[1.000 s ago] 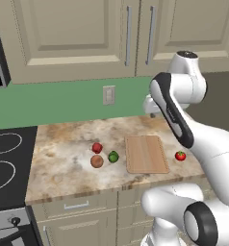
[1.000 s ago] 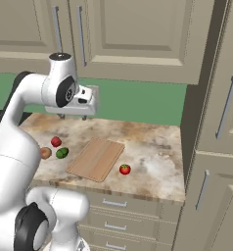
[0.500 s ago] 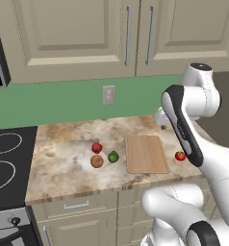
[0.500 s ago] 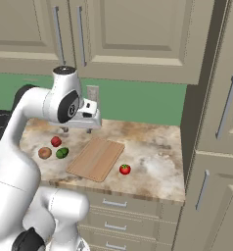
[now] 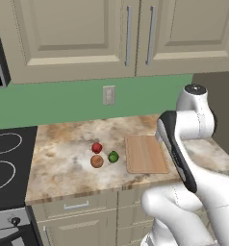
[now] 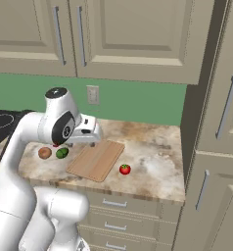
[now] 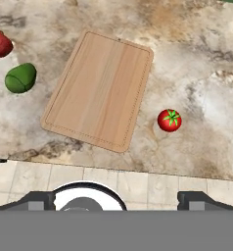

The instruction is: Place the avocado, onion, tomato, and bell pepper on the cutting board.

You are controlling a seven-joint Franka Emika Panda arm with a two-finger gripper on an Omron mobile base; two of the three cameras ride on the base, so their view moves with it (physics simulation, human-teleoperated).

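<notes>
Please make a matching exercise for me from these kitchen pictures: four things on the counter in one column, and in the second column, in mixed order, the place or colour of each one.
Things:
1. tomato
2. avocado
3. onion
4. cutting board

Descriptions:
A. brown-orange ball, on the stove side of the green fruit
B. flat light wood, nothing on it
C. bright red with a green top, alone on the counter, on the side of the board away from the other three foods
D. all green, between the brown ball and the board

Pairs: 1-C, 2-D, 3-A, 4-B

You've got bare surface (image 7: 197, 63) all around the tomato (image 7: 169, 120); the cutting board (image 7: 100, 89) lies unoccupied, avocado (image 7: 20, 78) and bell pepper (image 7: 0, 42) crowding its far side.
</notes>
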